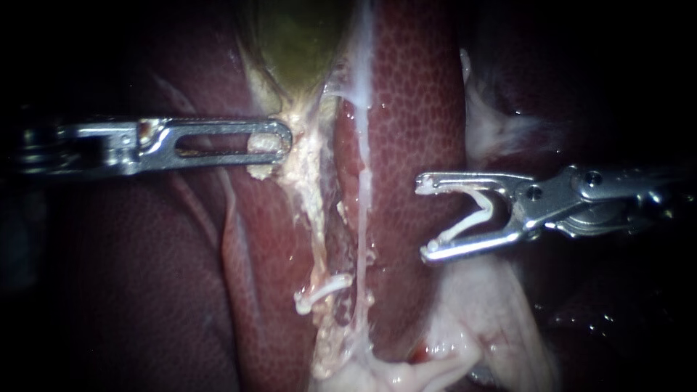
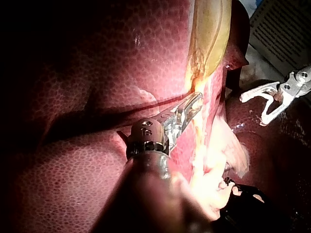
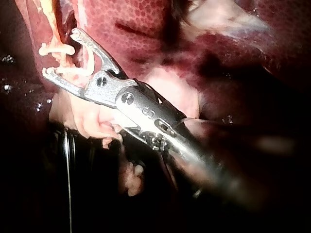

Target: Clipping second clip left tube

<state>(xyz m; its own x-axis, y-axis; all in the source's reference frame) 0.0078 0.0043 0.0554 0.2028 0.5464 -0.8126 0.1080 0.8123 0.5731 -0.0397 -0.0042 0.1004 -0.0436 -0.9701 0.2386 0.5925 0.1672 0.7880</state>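
Shadow hides much of my left instrument (image 1: 282,139), pincer clamped on pale tissue (image 1: 308,156); right instrument (image 1: 422,219) pincer, wide, holds a white clip (image 1: 488,210).

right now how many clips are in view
2: a shut clip on the left tube; an open clip between the jaws of the right instrument. Others may hide under tissue.

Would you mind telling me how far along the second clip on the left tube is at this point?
Done: one clip already sits across the left tube. In hand: the left instrument grips pale tissue below the gallbladder, while the right instrument carries a loaded clip in its jaws, clear of the tube, over the liver. Left: bring it across the tube and close it.
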